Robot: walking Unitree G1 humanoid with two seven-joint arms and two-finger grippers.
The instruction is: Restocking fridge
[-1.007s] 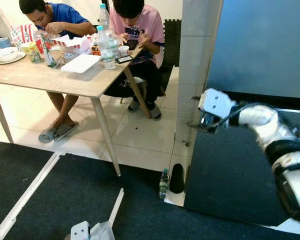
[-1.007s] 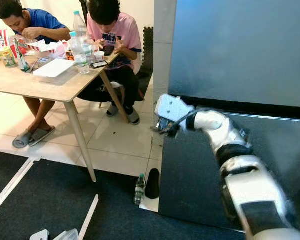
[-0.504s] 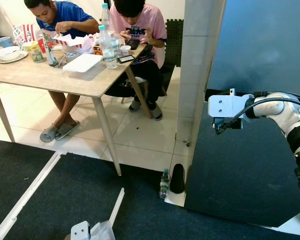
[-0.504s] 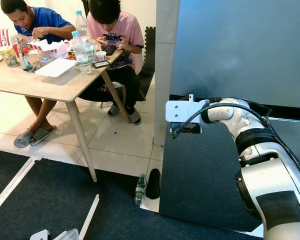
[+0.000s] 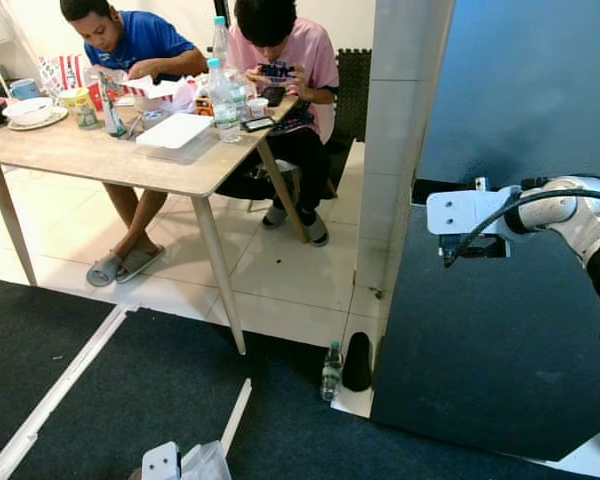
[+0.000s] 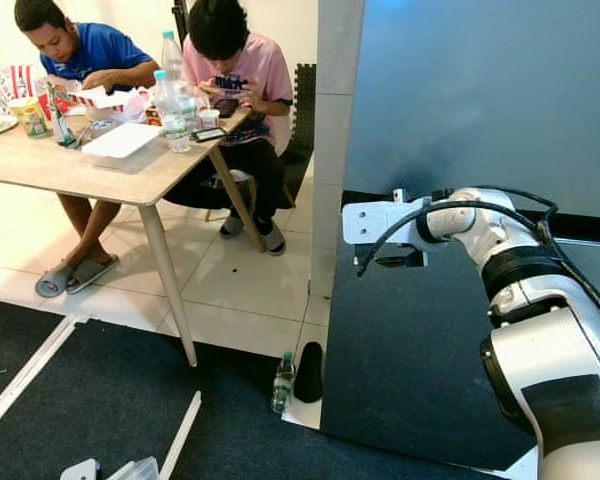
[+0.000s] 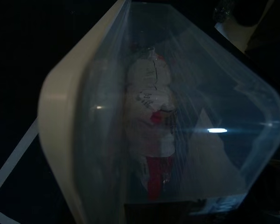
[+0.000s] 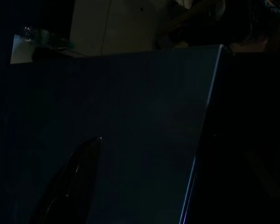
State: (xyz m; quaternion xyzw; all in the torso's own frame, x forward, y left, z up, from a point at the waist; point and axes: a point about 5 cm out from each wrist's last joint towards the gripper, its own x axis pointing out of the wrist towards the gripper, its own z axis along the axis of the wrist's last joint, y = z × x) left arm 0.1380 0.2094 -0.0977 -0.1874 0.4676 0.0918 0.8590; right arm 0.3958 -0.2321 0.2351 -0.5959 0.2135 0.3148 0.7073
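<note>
The dark grey fridge (image 5: 520, 90) stands on the right, its lower door (image 5: 480, 350) below a black gap. My right arm reaches across to the left end of that gap. The right gripper (image 5: 477, 247) is against the top of the lower door, under its white wrist block. In the right wrist view one black finger (image 8: 70, 182) lies flat on the dark door panel. At the bottom edge of the left eye view my left gripper (image 5: 185, 462) holds a clear plastic container (image 7: 168, 121). Inside it is a red and white packet (image 7: 151, 130).
Two people sit at a wooden table (image 5: 130, 160) at the left, with bottles and dishes on it. A small bottle (image 5: 331, 368) and a black cone-shaped object (image 5: 357, 360) stand on the floor at the fridge's corner. A tiled pillar (image 5: 400, 120) flanks the fridge. White strips (image 5: 60, 385) lie on the dark carpet.
My right wrist has moved a little to the right along the fridge front and levelled out. The view has shifted slightly. The left gripper still holds the container.
</note>
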